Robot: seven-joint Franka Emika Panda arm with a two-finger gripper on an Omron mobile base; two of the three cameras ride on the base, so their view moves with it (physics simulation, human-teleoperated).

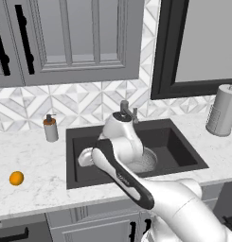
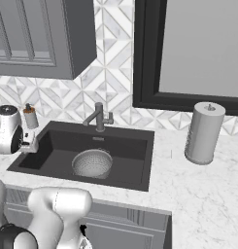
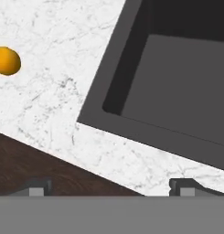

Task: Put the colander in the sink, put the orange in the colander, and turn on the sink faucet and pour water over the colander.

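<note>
The colander (image 2: pixel 92 163) sits on the floor of the dark sink (image 2: pixel 130 155), near the drain; in the left base view my arm covers part of the colander (image 1: pixel 148 160). The orange (image 1: pixel 16 178) lies on the marble counter left of the sink (image 1: pixel 179 146). My gripper (image 3: pixel 109 188) hangs open over the sink's front left corner, nothing between its fingers. From the hand view the orange (image 3: pixel 6 60) is up and to the left, well apart from the fingertips. The sink faucet (image 2: pixel 98 116) stands behind the basin. Water is out of view.
A grey soap pump bottle (image 1: pixel 50 128) stands at the sink's back left. On the counter to the right is a paper towel roll (image 2: pixel 204 132). Wall cabinets hang above, and the counter's front edge (image 3: pixel 63 151) lies just below my gripper.
</note>
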